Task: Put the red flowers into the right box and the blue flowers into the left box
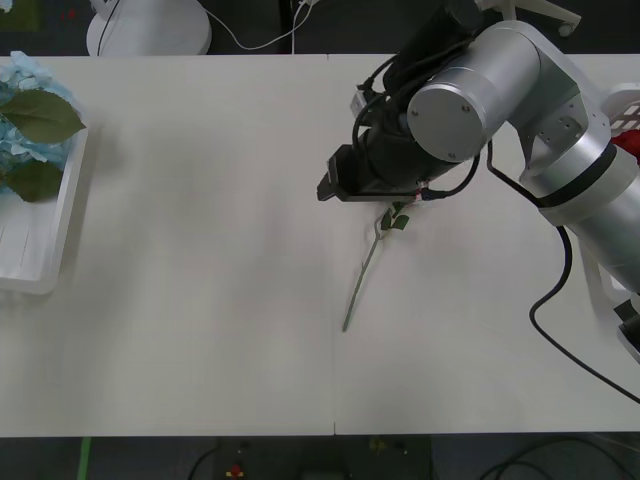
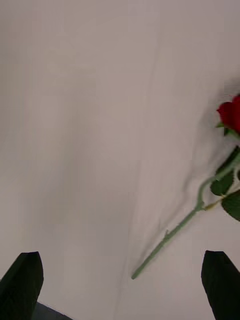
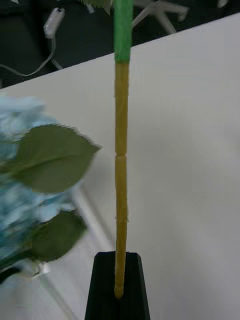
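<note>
The right gripper (image 2: 120,285) hangs with fingers spread wide above a red rose (image 2: 231,114) lying flat mid-worktop (image 1: 200,300). The left gripper (image 3: 119,287) is pinched on a yellow-green stem (image 3: 121,165) beside the left box (image 1: 55,230), where blue flowers (image 1: 15,110) lie.

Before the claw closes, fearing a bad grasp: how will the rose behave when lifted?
Probably light: the rose has a thin stem. Gripped low, its bloom end likely sags. The open right claw could easily push it askew.
</note>
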Motion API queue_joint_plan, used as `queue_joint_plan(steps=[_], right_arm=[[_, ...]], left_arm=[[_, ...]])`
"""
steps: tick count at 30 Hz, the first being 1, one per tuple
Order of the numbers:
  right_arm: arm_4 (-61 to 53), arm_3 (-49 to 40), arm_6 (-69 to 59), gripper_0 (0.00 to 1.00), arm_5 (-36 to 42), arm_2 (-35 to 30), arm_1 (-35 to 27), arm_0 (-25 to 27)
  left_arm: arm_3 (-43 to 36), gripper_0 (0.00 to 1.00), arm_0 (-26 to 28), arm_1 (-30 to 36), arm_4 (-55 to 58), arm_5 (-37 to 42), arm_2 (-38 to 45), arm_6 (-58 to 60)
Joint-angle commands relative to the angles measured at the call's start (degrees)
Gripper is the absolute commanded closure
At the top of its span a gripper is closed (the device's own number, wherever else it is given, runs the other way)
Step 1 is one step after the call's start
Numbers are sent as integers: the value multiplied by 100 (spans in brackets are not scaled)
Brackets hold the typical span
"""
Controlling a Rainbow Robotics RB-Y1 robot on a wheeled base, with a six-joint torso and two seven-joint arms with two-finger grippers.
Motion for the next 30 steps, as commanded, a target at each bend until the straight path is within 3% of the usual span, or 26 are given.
queue_joint_plan(steps=[1,8,19,27,28,29,30], right_arm=[[390,251,-348,8,353,-128,107,-288],[847,1394,-251,8,423,-128,502,-481],[1611,2246,-119,8,291,-119,1135,-543],[2200,2897,-49,7,-87,-128,1583,-534],[2253,2976,-32,8,-166,-119,1627,-543],[2297,3055,-14,8,-245,-119,1671,-543],[2315,3108,-5,8,-280,-119,1689,-534]], left_arm=[[6,100,101,430,-1253,-29,795,186],[472,100,92,421,-2361,-284,1033,283],[1324,100,92,421,-3161,-864,198,520],[1386,100,-128,105,-3899,-925,-198,679],[1377,78,-137,70,-3925,-943,-198,679],[1368,38,-137,70,-3934,-978,-198,670],[1359,27,-137,70,-3934,-978,-198,661]])
